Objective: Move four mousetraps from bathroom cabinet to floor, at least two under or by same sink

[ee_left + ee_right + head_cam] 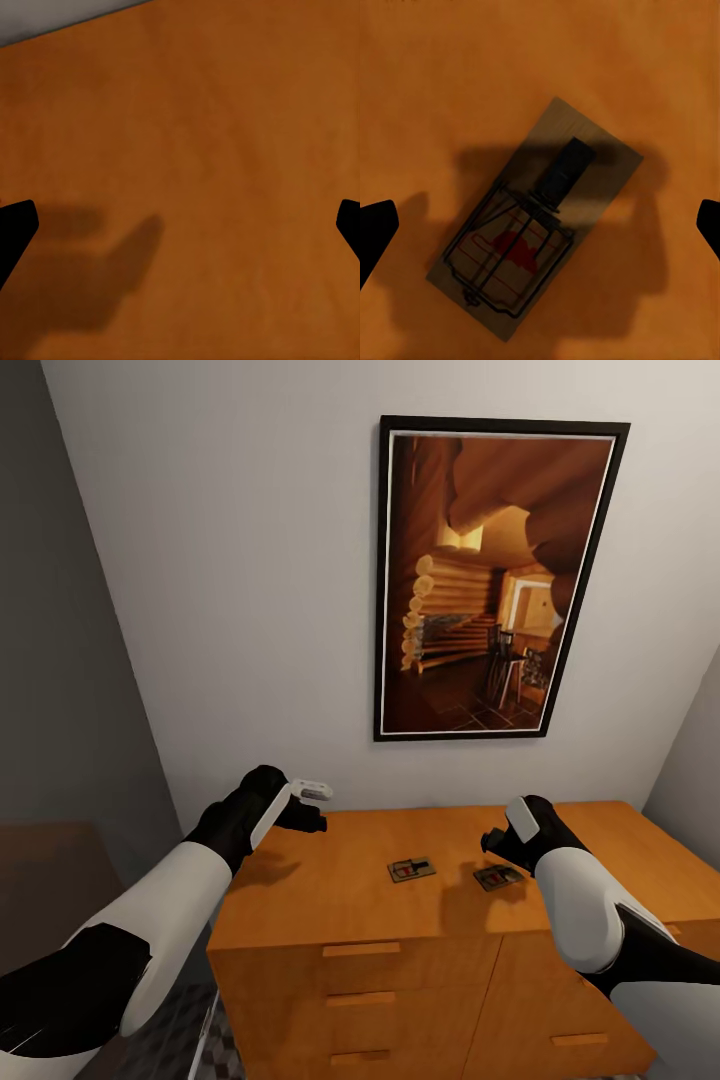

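Note:
Two mousetraps lie on the top of the orange-brown cabinet (330,880): one (411,869) near the middle, the other (497,876) to its right. My right gripper (497,846) hovers just above the right-hand trap, open. In the right wrist view that trap (510,247) lies flat and diagonal under the open gripper (540,225), its wire frame and red mark showing. My left gripper (318,807) hangs open over the cabinet's back left corner. In the left wrist view the open left gripper (180,225) looks down on bare cabinet top (225,112).
A large framed picture (495,575) hangs on the white wall behind the cabinet. Drawer fronts with bar handles (360,949) face me. A grey wall (60,660) closes the left side. A strip of patterned floor tile (185,1040) shows beside the cabinet's lower left.

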